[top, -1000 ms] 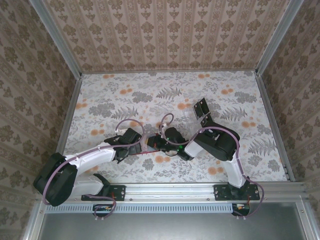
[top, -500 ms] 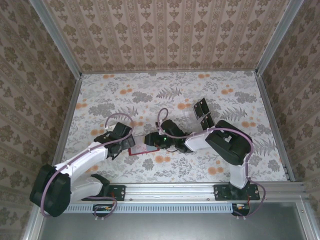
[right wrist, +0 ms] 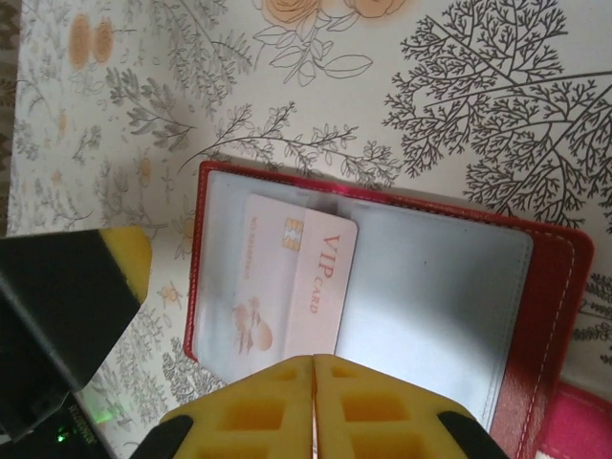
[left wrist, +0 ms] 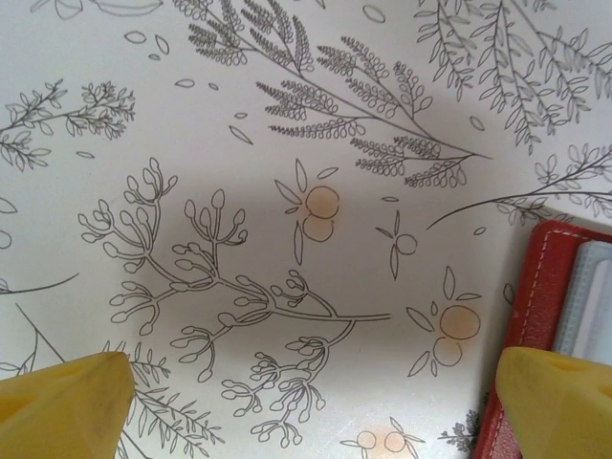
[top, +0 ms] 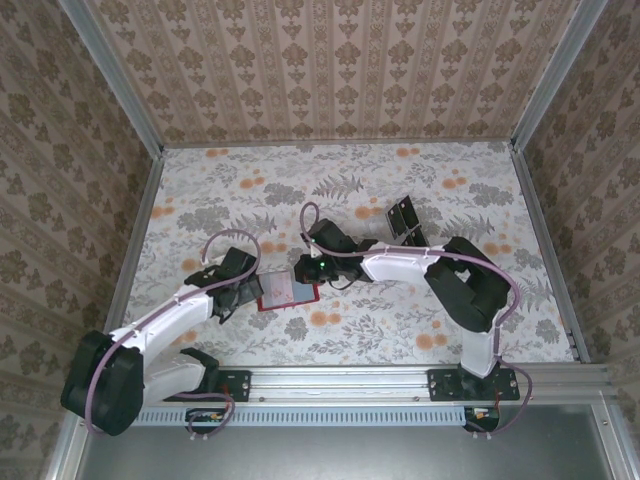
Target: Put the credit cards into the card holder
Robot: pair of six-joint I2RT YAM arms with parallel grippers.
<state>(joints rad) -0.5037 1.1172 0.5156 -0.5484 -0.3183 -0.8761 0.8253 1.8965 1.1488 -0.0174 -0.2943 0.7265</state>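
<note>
the red card holder (top: 289,291) lies open on the flowered tabletop (top: 450,190), between the two arms. in the right wrist view a pale pink card (right wrist: 292,287) marked "vip card" lies on one half of its greyish inside. the right jaws are pressed together and hold nothing; they hang over the holder's edge. the left jaws stand wide apart and empty, just beside the holder's red border. two black cards (top: 402,213) lie close together, farther back on the right.
</note>
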